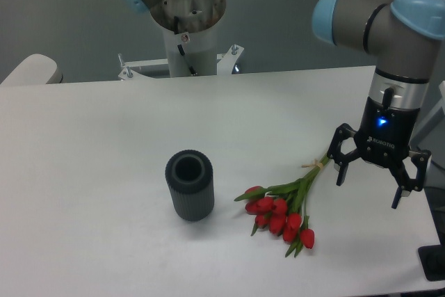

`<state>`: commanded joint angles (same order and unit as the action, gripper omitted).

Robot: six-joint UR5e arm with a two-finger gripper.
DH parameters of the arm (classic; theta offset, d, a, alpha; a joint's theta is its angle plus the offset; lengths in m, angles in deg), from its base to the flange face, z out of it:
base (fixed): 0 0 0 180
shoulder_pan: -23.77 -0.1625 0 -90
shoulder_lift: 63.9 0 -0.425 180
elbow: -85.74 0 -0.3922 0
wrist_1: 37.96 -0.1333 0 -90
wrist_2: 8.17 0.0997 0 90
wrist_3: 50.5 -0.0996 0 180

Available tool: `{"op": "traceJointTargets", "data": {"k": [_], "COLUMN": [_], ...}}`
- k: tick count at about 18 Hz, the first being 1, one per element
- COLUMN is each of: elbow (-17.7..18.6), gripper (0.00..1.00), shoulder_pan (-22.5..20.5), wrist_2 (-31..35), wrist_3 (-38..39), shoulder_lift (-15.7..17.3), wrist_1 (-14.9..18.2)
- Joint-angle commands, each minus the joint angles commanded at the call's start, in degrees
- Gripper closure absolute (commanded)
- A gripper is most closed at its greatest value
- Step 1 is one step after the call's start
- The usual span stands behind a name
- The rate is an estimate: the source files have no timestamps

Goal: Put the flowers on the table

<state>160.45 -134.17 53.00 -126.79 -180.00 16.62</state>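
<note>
pincer [371,192] hangs over the right part of the bench [97,144] with its two dark fingers spread wide apart and nothing between them, a blue light glowing on the body just above. just to the pincer's left and well below lie the flowers [286,208], flat on the white bench: the red tulip heads bunch together at the end farthest from the pincer, and the green stems run up and to the right toward it, with the tan string tie around the stems well below the pincer's nearer finger [340,172]. that finger does not touch the stem ends; it is well above them, not closed on them. well to the pincer's left, past the flowers, a dark grey ribbed vase [188,185] stands upright on the bench with its open mouth showing, apart from the tulip heads. above the pincer rises the grey wrist of the arm [396,46] with light blue caps at the joints. far to the pincer's upper left, beyond the back edge of the bench, stands the white column of the arm's base [186,36].
</note>
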Motion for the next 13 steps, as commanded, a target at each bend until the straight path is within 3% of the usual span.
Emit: {"op": "traceJointTargets", "data": {"k": [13], "elbow": [0.4], "gripper": [0.01], "shoulder_pan": [0.4], "wrist_2": [0.5], "wrist_3": [0.0], "shoulder_lift": [0.3], "wrist_1": [-0.4]}}
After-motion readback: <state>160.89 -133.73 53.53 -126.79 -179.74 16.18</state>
